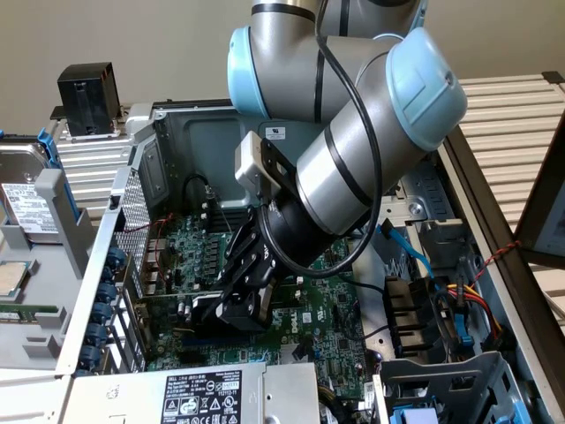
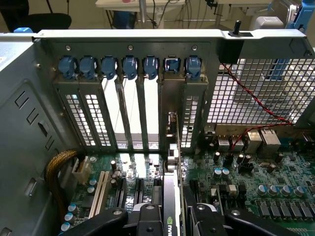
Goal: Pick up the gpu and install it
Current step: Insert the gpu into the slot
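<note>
The gpu [image 1: 222, 314], a black boxy card, stands low over the green motherboard [image 1: 309, 309] inside the open computer case, close to the row of rear expansion slots. My gripper [image 1: 243, 287] reaches down from above and is shut on it. In the wrist view the gpu [image 2: 170, 196] runs edge-on between my two black fingers [image 2: 147, 219], with my gripper [image 2: 173, 221] clamped on its sides. Its metal bracket [image 2: 171, 98] stands upright against one rear slot opening, under a blue latch [image 2: 172, 65].
Several blue slot latches [image 2: 108, 66] line the case's rear wall. A white PCI slot [image 2: 101, 189] and a braided cable [image 2: 56, 164] lie to one side. The power supply [image 1: 203, 393] sits at the front, with drive bays and coloured cables [image 1: 459, 305] on the exterior view's right.
</note>
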Robot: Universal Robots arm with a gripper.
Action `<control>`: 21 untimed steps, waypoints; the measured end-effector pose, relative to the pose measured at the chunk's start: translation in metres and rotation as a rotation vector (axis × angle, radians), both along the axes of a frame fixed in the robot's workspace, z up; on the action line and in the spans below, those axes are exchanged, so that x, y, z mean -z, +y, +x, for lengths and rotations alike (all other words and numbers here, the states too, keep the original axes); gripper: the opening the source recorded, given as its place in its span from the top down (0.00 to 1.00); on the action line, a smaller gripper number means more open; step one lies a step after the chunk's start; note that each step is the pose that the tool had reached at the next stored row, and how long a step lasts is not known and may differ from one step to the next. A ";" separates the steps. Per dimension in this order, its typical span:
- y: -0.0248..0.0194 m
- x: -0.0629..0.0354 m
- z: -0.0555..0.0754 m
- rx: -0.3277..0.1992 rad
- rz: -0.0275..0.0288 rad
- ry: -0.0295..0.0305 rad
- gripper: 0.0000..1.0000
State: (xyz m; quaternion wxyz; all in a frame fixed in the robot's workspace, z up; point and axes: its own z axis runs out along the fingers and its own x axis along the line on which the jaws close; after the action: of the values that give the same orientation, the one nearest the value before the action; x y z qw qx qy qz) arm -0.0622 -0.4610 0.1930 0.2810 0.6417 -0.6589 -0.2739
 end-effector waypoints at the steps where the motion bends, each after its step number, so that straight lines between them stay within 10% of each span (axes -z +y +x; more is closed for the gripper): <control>1: 0.0000 0.0000 0.000 0.000 0.0000 0.0001 0.73; 21: 0.0000 0.0001 0.001 -0.001 0.0001 -0.0001 0.73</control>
State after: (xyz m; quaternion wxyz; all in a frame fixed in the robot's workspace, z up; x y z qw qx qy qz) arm -0.0615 -0.4610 0.1930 0.2811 0.6421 -0.6586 -0.2738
